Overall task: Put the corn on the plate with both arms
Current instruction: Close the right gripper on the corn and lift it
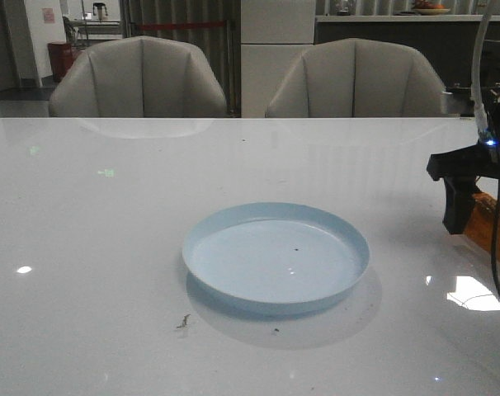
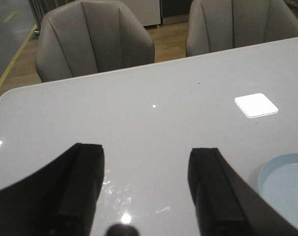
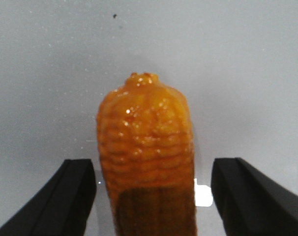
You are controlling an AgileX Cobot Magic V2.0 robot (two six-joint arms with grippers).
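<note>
Lying on the glossy white table (image 1: 93,247) at the plate's three o'clock, the glossy orange plastic-looking corn cob (image 3: 146,162) sits between the right gripper's (image 3: 149,196) spread black fingers, apparently untouched. It looks light, stiff and slippery; gripping mid-body across the kernels seems safest. The round pale blue shallow plate (image 1: 275,216) holds nothing. The left gripper (image 2: 146,191) hangs spread, empty.

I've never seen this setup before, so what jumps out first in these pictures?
A round pale blue plate sits empty mid-table. At the table's right edge, the right gripper stands open astride a glossy orange corn cob, its fingers apart from the cob. The left gripper hangs open over bare table.
</note>
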